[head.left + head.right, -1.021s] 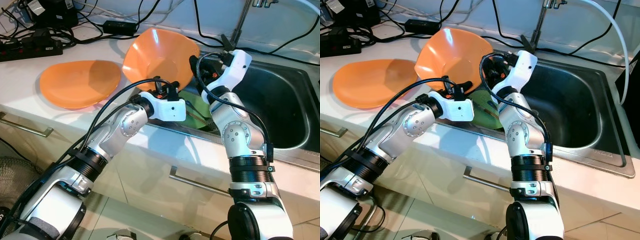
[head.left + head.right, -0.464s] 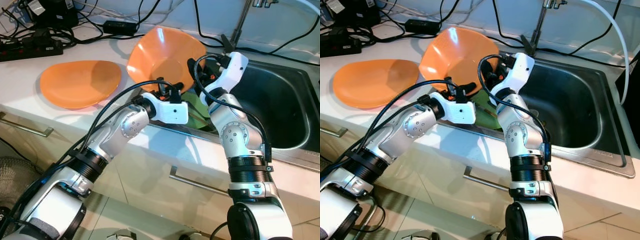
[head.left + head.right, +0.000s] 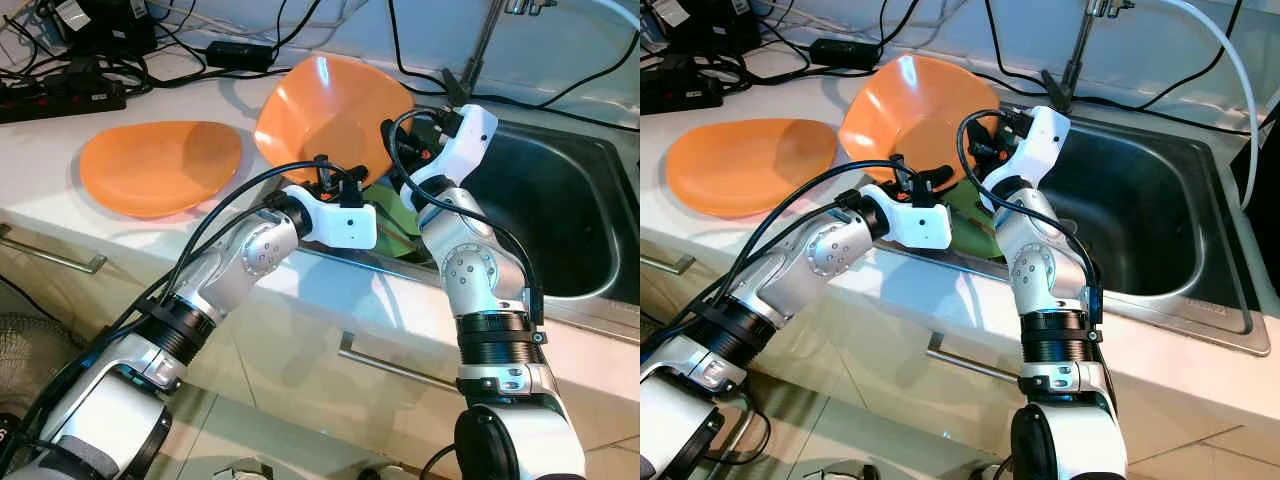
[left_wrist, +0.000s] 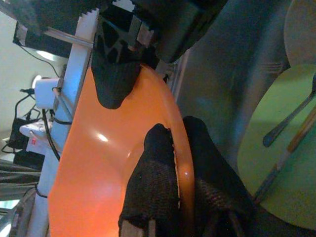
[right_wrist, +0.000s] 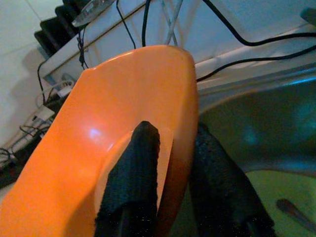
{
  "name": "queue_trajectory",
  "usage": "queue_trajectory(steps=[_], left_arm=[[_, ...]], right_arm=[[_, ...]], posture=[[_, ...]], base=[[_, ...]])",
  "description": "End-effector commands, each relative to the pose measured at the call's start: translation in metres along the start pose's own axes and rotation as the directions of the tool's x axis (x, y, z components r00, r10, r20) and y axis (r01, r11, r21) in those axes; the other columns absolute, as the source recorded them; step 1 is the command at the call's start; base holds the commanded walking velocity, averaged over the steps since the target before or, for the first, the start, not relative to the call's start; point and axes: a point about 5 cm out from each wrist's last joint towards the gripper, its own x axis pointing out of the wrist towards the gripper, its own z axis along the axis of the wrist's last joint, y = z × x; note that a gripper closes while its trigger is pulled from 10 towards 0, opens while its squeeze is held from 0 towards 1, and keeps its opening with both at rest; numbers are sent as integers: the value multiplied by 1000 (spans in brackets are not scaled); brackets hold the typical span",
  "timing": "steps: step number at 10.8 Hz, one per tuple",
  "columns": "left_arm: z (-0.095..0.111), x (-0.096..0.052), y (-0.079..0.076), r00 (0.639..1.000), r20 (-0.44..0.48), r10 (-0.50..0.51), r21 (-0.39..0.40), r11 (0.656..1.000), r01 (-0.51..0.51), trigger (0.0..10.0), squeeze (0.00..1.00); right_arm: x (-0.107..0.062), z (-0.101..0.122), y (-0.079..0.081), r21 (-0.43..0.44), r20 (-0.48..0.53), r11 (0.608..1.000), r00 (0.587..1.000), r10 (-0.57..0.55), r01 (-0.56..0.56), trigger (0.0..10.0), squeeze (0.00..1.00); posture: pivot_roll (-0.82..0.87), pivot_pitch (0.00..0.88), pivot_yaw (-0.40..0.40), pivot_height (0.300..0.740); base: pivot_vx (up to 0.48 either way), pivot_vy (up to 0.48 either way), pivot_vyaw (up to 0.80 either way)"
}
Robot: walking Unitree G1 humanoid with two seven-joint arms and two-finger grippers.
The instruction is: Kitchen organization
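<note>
Both jaws pinch the orange bowl [image 3: 330,115] rim: left gripper [image 4: 180,170], right gripper [image 5: 170,170]. You've kept it at the sink's [image 3: 570,215] edge; second bowl [image 3: 160,165] stays put.

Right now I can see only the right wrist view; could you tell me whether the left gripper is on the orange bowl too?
Observer: Yes. The left gripper pinches the bowl's rim, with one finger inside and one outside.
Operator: Thank you. Where does the bowl sit?
Observer: It is tilted up on edge at the left rim of the sink, with its hollow facing the robot.
Operator: Is anything on the counter beside it?
Observer: An orange plate lies flat on the counter, to the bowl's left.
</note>
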Motion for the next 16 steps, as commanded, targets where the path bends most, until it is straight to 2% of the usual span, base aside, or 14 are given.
queue_trajectory(steps=[1,6,7,13,15,16], left_arm=[[8,1,7,999,40,23,32,999,-24,10000,0],[7,1,11,999,48,24,91,995,-29,10000,0],[6,1,11,999,50,21,94,995,-26,10000,1000],[7,1,11,998,49,28,86,996,-32,10000,1000],[6,1,12,998,47,42,63,997,-45,10000,1000],[8,1,12,997,49,53,47,997,-56,10000,1000]], right_arm=[[2,1,4,3,-8,1000,1000,12,-12,0,0],[2,0,4,18,-17,1000,1000,17,-17,0,0],[2,-1,4,17,-21,1000,1000,20,-20,0,0],[2,-3,0,4,-27,1000,1000,-14,14,0,0],[2,1,-8,-7,-6,997,997,-74,74,0,0],[1,6,-23,18,31,985,984,-174,173,0,0]], posture=[[87,43,-19,740],[88,44,-20,740],[87,44,-19,740],[88,46,-21,740],[89,45,-20,740],[89,45,-20,740]], base=[[0,0,0],[0,0,0],[0,0,0],[0,0,0],[0,0,0],[0,0,0]])
